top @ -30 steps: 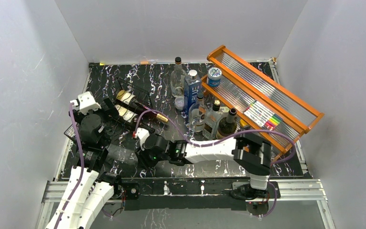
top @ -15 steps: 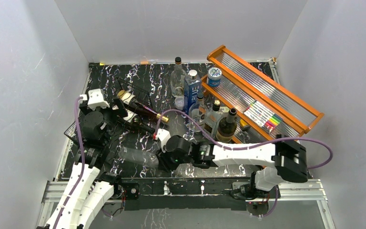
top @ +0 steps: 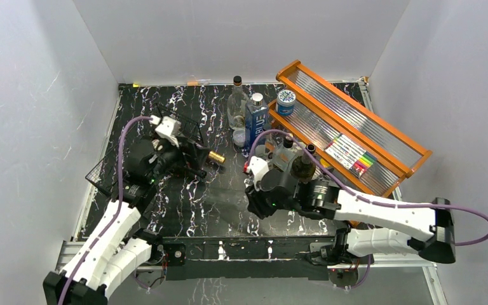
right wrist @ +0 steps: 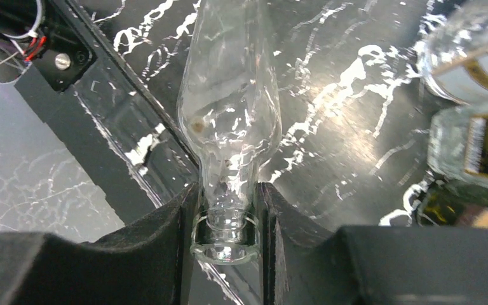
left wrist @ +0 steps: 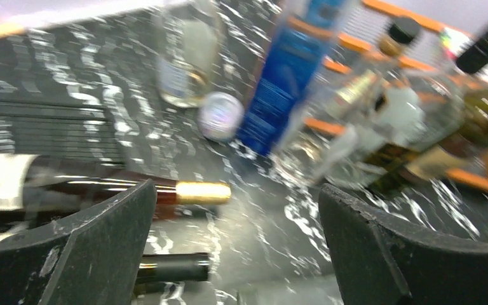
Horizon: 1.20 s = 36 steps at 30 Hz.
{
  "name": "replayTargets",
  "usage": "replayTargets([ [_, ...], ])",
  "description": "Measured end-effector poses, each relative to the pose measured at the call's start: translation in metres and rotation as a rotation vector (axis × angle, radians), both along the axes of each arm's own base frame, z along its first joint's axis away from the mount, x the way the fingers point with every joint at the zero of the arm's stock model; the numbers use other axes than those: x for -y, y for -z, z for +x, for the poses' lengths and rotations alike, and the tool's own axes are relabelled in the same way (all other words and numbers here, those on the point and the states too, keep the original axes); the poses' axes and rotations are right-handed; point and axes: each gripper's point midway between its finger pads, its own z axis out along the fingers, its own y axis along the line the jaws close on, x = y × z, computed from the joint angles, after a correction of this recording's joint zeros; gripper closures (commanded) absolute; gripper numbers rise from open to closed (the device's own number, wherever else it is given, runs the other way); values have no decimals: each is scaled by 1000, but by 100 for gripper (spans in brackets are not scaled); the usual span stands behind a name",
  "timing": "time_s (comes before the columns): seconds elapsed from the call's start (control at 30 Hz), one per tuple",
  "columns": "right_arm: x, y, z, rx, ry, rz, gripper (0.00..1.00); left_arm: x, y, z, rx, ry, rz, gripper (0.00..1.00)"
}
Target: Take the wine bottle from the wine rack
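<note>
From where I stand, the right hand (right wrist: 227, 219) is clenched on the neck of a clear wine bottle (right wrist: 229, 114), one finger pressed against each side just under the lip. The bottle's body stretches away from the hand over the black marbled surface (top: 222, 190), near its front rail. I cannot tell whether the glass rests on the surface or hangs just above it. That bottle is off the wine rack (top: 192, 126), which sits well apart at the left. A dark bottle with a gold cap (left wrist: 101, 187) lies in the rack, its neck poking out toward the middle. The left hand (left wrist: 235, 190) hovers over that bottle with its fingers spread wide, grasping nothing. To the right, several bottles stand crowded against the orange shelf (top: 356, 127), just beside the right hand.
</note>
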Motion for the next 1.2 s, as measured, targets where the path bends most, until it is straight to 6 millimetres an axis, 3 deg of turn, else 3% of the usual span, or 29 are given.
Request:
replayTargets([
  [0.2,32,-13,8,42,51,-16,100,61,28,-32,-126,320,-13,2],
  [0.33,39,-12,10,53,53,-38,100,98,31,-73,-143,553,-11,2],
  [0.53,44,-17,10,66,44,-58,100,130,21,-134,-17,815,39,2],
  [0.67,48,-18,10,69,45,-61,100,143,21,-160,60,930,83,2],
  [0.87,52,-21,8,70,45,-60,100,167,51,-170,57,1027,209,2],
  [1.2,55,-23,8,71,45,-54,100,187,80,-163,85,1056,330,2],
])
